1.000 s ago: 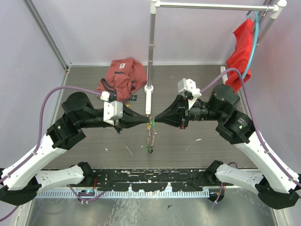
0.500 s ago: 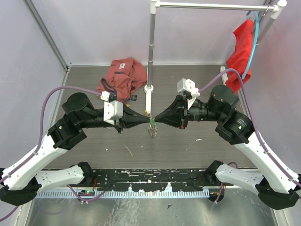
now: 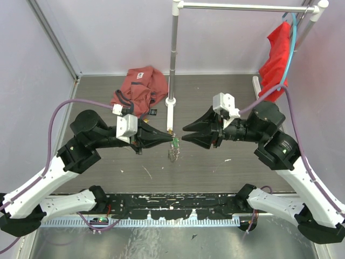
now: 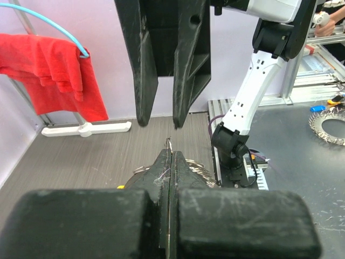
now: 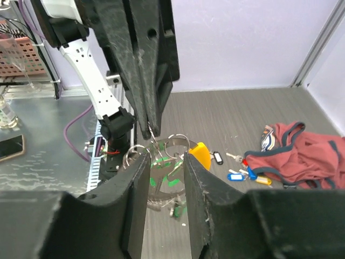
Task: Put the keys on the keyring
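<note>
Right claw (image 3: 182, 134) backs off w/ jaws now apart, left claw (image 3: 173, 141) clamped on the keyring (image 3: 172, 154), but several keys (image 5: 235, 176) on the tabletop (image 3: 226, 172) aren't threaded yet imo.

1. The right end effector (image 3: 184, 135) has opened its jaws and let go of the keyring (image 3: 173, 154).
2. It has pulled back to the right, away from the left end effector (image 3: 172, 141).
3. The keyring's bunch hangs shorter than before.
</note>
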